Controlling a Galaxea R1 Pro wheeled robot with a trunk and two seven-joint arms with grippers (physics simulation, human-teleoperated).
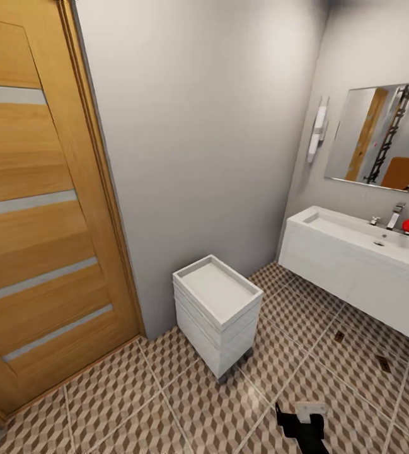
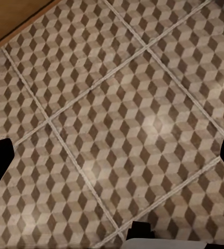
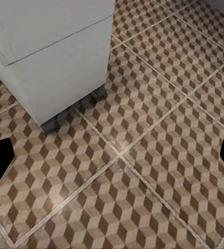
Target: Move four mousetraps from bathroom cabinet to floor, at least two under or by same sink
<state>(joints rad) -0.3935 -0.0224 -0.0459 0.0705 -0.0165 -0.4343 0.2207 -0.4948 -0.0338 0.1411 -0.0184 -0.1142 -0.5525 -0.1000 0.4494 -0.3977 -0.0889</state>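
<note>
Two traps: we see the mousetraps lying flat on the bathroom floor just before the bathroom sink, satisfying the sink condition.
Left gripper: spread wide, empty, floor beneath.
Right gripper: likewise released, near the white drawer unit.

A door stands at the left, set in the wall that runs toward the far right corner. A small drawer unit sits on the bathroom floor against that wall, right of the door. Farther right, the bathroom sink runs along the right wall, with a tap at its far edge and a mirror above. Two mousetraps lie on the floor near the sink's front, one nearer than the other.
</note>
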